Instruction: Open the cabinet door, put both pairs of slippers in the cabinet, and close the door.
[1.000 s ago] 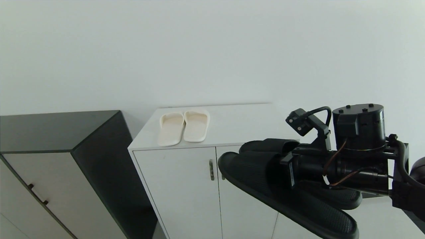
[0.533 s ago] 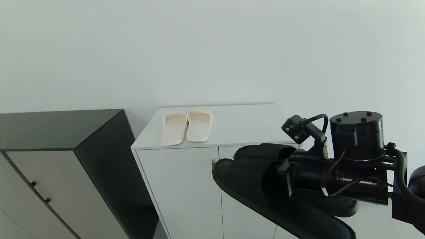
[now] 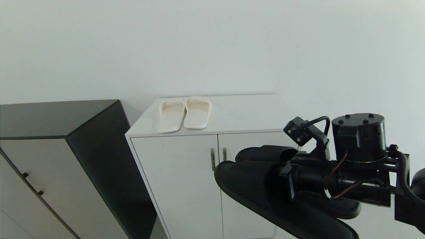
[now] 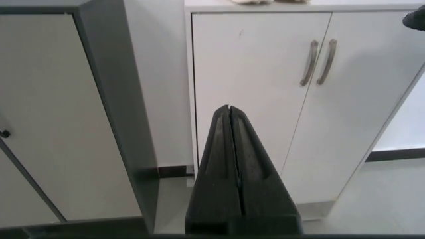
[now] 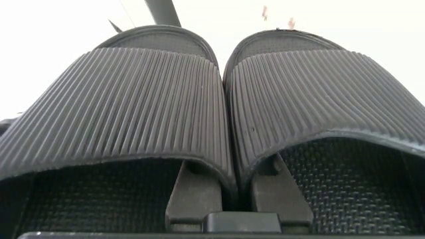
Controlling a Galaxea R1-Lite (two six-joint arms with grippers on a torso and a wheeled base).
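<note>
R gripper (image 3: 286, 177): clamped on black slippers (image 3: 252, 181), both at once. Wrist cam shows fingers (image 5: 192, 197) inside the shoes, squeezing the two inner strap walls together.
Black pair: side by side, ribbed straps up, toes pointing away from the arm. Held in the air, and in head view they overlap the right door of the cabinet (image 3: 179, 186), below its top.
L gripper (image 4: 230, 119): fingers pressed flat together, nothing between 'em. Sits low, facing the cabinet's left door.
Cabinet: white, two doors, both shut tight.
Handles (image 3: 212, 159): two upright bars at the centre seam, one per door. In head view they're just beside the toe of the nearer black slipper.
Cream slippers (image 3: 184, 114): 2nd pair, up on the cabinet top toward its left end, side by side, inner edges touching.
Dark cabinet (image 3: 96, 156): stands just beside the white one on the robot's left, pale front w/ a small dark pull.
</note>
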